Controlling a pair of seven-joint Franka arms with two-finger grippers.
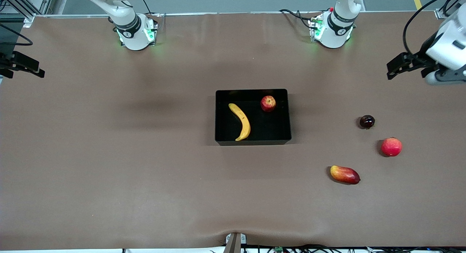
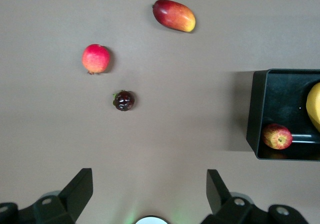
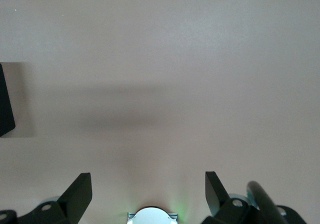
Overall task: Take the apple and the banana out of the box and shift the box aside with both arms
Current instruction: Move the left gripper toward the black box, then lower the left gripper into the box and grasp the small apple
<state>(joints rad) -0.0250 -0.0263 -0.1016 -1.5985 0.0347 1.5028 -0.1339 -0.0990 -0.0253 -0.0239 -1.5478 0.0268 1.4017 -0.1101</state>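
Note:
The black box [image 1: 251, 90] stands at the middle of the table. The yellow banana [image 1: 241, 121] and the small red apple [image 1: 268, 103] lie inside it, apart from each other. My left gripper [image 1: 395, 68] is open and empty, up over the left arm's end of the table. Its wrist view shows its open fingers [image 2: 80, 184], the box wall [image 2: 255, 114], the apple [image 2: 277, 136] and part of the banana [image 2: 314, 106]. My right gripper [image 1: 38, 69] is open and empty over the right arm's end of the table. Its wrist view shows its gripper [image 3: 148, 179] over bare table and a box corner [image 3: 5, 108].
Three loose fruits lie on the table toward the left arm's end: a small dark round fruit [image 1: 367, 121], a larger red round fruit [image 1: 391, 146] and a red-yellow mango [image 1: 345, 174] nearest the front camera. They also show in the left wrist view: dark fruit [image 2: 123, 100], red fruit [image 2: 96, 58], mango [image 2: 174, 15].

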